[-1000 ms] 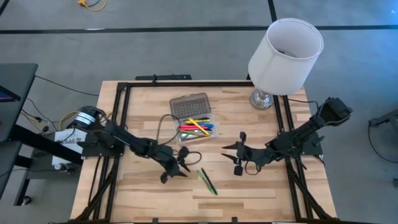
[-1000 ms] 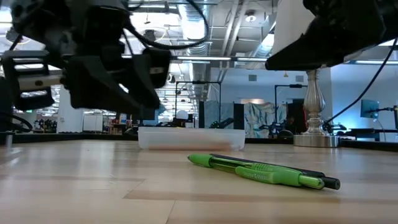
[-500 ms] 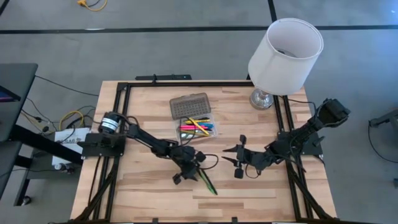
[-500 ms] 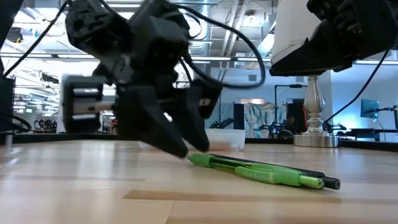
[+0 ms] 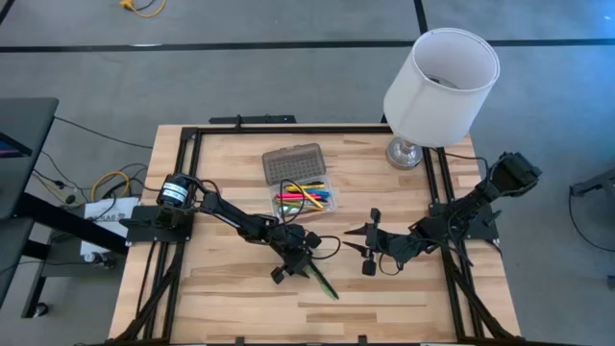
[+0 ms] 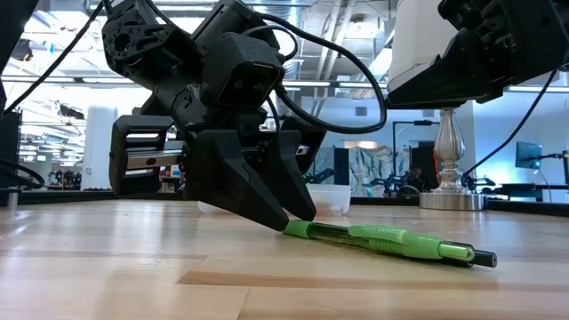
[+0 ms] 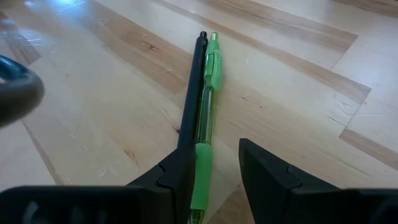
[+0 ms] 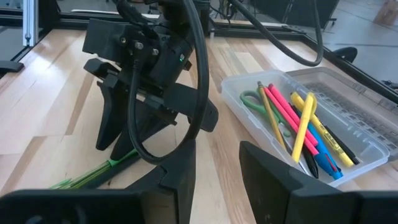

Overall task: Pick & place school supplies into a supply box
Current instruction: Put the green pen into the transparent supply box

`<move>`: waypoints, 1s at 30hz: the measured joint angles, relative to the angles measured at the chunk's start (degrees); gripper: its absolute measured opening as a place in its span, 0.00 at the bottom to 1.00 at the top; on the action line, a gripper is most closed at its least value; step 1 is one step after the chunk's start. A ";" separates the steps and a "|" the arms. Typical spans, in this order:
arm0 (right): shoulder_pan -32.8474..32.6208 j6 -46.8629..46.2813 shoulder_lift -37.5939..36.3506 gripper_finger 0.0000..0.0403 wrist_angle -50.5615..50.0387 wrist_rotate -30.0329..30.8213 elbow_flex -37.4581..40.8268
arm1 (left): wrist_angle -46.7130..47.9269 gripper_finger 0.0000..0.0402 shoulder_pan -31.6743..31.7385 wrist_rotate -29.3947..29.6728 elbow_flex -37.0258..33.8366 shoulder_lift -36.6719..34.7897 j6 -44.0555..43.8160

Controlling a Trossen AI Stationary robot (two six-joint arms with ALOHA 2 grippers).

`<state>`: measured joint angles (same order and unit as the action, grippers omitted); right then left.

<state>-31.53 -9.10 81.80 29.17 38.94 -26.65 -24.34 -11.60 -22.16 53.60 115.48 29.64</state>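
1. Left gripper (image 7: 214,171) down at the table (image 5: 384,288), fingers apart and straddling the near end of the green pen (image 7: 208,112); not clamped yet, gap visible beside the barrel in the left wrist view.
2. Black pen (image 7: 193,93) lying pressed against the green one, parallel, touching. One finger (image 7: 174,177) sits over the black pen's near end, so unclear whether both get caught or just the green.
3. Low view: left gripper (image 6: 267,200) tilted steeply, tips at the wood right at the green pen (image 6: 382,240) end. Angle probably chosen to get under a thin flat-lying item.
4. Supply box (image 5: 306,197) near, just behind the left gripper (image 5: 293,261), lid (image 5: 293,163) folded back flat so the tray stays open for drops. Already holding pens in pink, yellow, blue, plus green-handled scissors (image 8: 252,99).
5. Right gripper (image 5: 368,245) hovering above the table to the right of the box, jaws parted, holding nothing; waiting, kept clear of the left arm's work.
6. Lamp (image 5: 437,82) at the far right corner, well apart from the action.
7. Judged: the two pens look like the last loose items; next needs a squeeze, then a lift.
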 joint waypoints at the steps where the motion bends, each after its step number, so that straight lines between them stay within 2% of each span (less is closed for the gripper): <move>1: 0.00 0.00 0.00 0.29 0.00 0.00 0.00 | 0.00 0.29 0.00 0.06 -0.01 0.00 -0.07; 18: 0.00 -0.46 0.00 0.29 -0.01 -0.09 -0.02 | -0.47 0.29 -0.15 0.22 -0.11 0.04 -0.25; 30: 0.00 -1.07 0.00 0.29 -0.04 -0.17 -0.03 | 2.73 0.21 -0.57 0.31 -0.07 0.02 -0.81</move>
<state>-31.53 -10.17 81.80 29.12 38.76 -26.69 -21.60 -12.16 -21.85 53.54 115.50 28.83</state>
